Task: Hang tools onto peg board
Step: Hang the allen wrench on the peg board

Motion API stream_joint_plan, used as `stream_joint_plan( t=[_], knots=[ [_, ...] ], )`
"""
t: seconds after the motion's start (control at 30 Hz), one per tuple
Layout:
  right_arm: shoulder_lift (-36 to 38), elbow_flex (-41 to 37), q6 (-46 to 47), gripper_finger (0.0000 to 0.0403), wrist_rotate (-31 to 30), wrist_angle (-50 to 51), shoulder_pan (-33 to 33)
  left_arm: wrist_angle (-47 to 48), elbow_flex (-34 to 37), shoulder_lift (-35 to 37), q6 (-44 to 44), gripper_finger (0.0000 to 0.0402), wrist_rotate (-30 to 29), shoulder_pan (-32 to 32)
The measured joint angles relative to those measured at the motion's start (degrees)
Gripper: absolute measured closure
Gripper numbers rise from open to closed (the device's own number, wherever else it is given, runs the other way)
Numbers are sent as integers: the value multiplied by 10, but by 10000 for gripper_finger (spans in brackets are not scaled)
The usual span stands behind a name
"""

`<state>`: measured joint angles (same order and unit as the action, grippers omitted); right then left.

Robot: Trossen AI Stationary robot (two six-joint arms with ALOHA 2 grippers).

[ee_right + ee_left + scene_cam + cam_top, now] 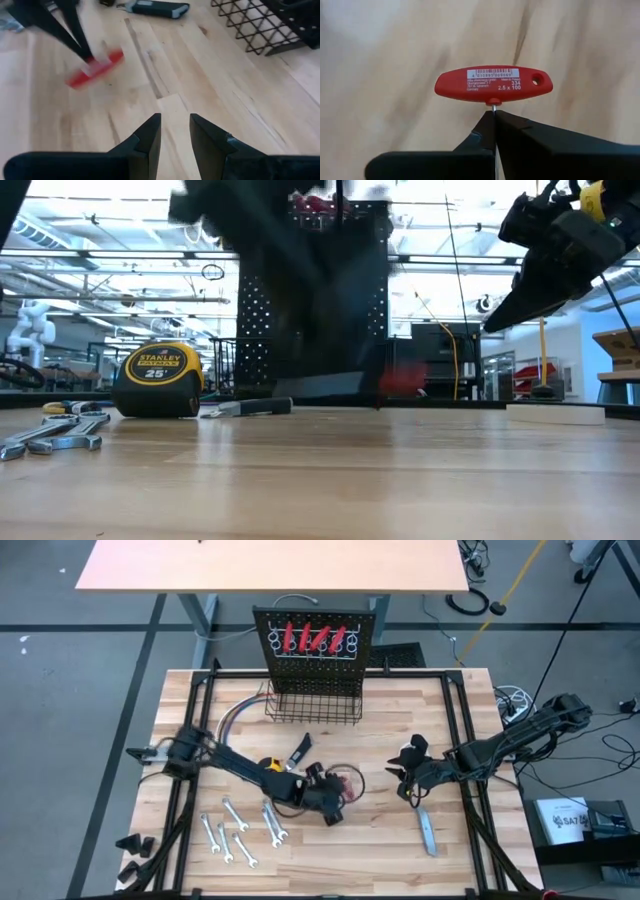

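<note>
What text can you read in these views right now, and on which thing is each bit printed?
"STANLEY" and "25'": on the yellow tape measure, low view.
"334" and "2.5 x 100": on the red T-handle whose shaft is pinched in the left gripper jaws.
Barcode digits and small lines on that handle's label: too small to read reliably.
White box on the floor: lettering too blurred to read.

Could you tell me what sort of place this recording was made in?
Probably a robotics lab or workshop: a wooden table fitted with two robot arms, a peg board for tools, and an open hall with ceiling lights and a white robot behind.
</note>
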<state>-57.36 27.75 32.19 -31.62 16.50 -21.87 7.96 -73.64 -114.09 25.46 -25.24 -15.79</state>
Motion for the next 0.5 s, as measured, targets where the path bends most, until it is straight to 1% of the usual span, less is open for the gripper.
stream_joint_plan(
  t=[0.13,0.2,0.3,0.4,0.43,0.5],
  knots=[
    [0,0,1,310,1,1,0,-14,0,61,-71,400,-22,16],
    [0,0,1,310,1,2,0,-46,2,92,-114,400,-29,22],
    [0,0,4,310,2,3,0,-130,-1,140,-191,400,-33,35],
    [0,0,6,310,2,2,0,-223,-1,162,-264,401,-35,57],
    [0,0,9,310,2,1,0,-258,-1,165,-288,401,-30,65],
    [0,0,11,310,2,1,0,-351,-1,168,-327,401,1,85]
  ],
)
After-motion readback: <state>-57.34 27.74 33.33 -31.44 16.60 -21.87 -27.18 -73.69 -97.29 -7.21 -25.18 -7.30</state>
